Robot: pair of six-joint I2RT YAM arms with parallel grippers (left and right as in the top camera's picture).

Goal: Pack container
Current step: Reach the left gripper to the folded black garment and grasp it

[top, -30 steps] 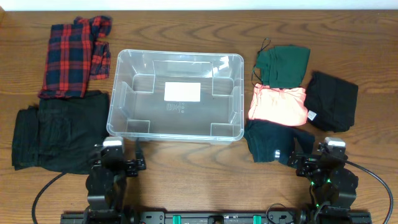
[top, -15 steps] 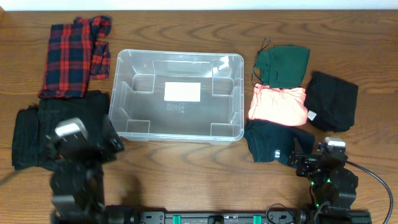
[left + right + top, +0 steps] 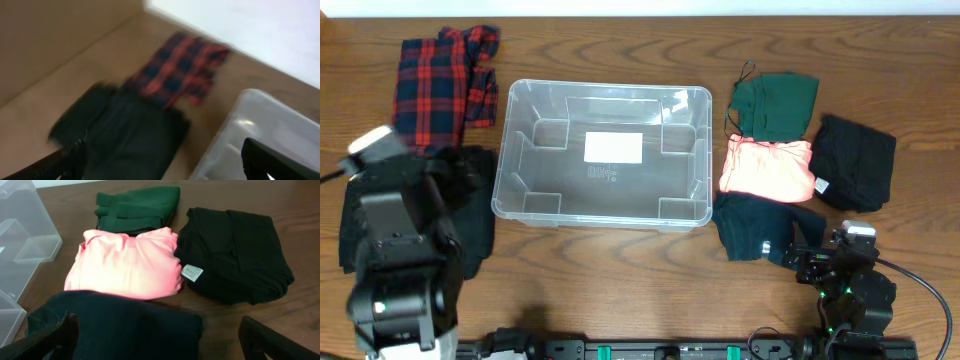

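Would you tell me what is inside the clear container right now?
Nothing is packed yet. Through the open top of the container only its white label on the base and its moulded corner notches show. Nothing covers the inside, so none of it is hidden.

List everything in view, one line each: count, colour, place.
container: 1, clear plastic, table centre, nothing inside
white label: 1, white, on the container's base
plaid shirt: 1, red and dark check, far left corner
black pile: 1, black, left of the container, partly under the left arm
green garment: 1, dark green, right of the container, far side
pink garment: 1, coral pink, right of the container
black folded garment: 1, black with a white tag, far right
dark garment: 1, very dark, near side of the pink one
table: 1, brown wood
left gripper: 1, black, open, above the black pile
right gripper: 1, black, open, above the dark garment
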